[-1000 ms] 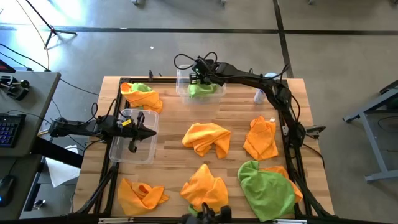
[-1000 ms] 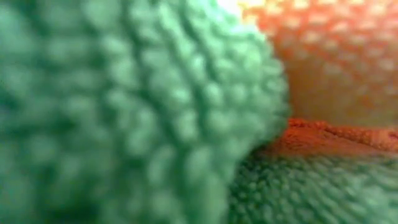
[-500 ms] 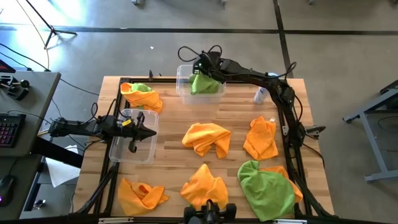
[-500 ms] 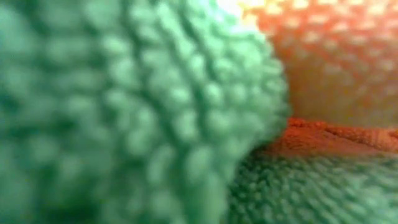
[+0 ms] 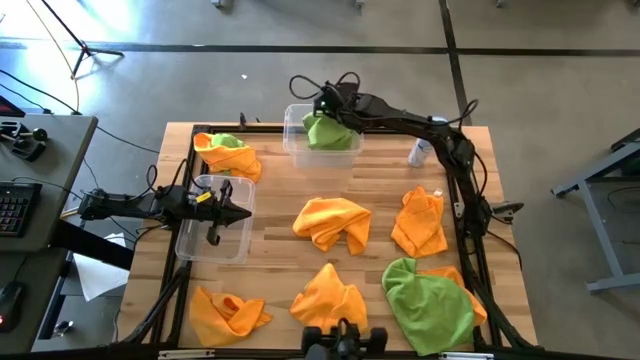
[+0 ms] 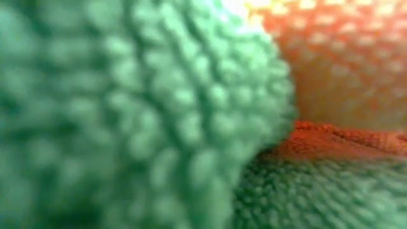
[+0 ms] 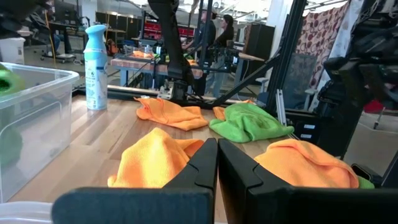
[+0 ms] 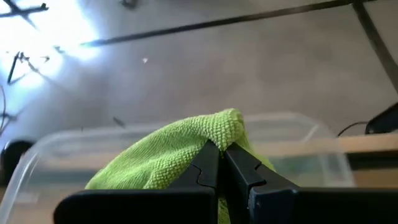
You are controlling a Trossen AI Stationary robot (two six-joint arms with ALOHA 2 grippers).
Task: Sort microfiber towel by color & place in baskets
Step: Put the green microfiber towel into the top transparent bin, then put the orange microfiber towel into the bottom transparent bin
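The towels (image 5: 332, 222) are soft, bumpy cloth. The baskets (image 5: 212, 240) are clear, shiny, smooth plastic. The bench (image 5: 380, 185) is smooth, pale wood planks.

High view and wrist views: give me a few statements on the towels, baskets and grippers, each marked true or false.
1. The right gripper is shut on a green towel over the far basket. True.
2. The left gripper holds an orange towel. False: it is shut on nothing, over the near-left basket.
3. The near-left basket holds two towels. False: no towel shows in it.
4. A spray bottle stands near the table's far right edge. True.
5. Every towel on the table is orange. False: a green one lies at the near right.
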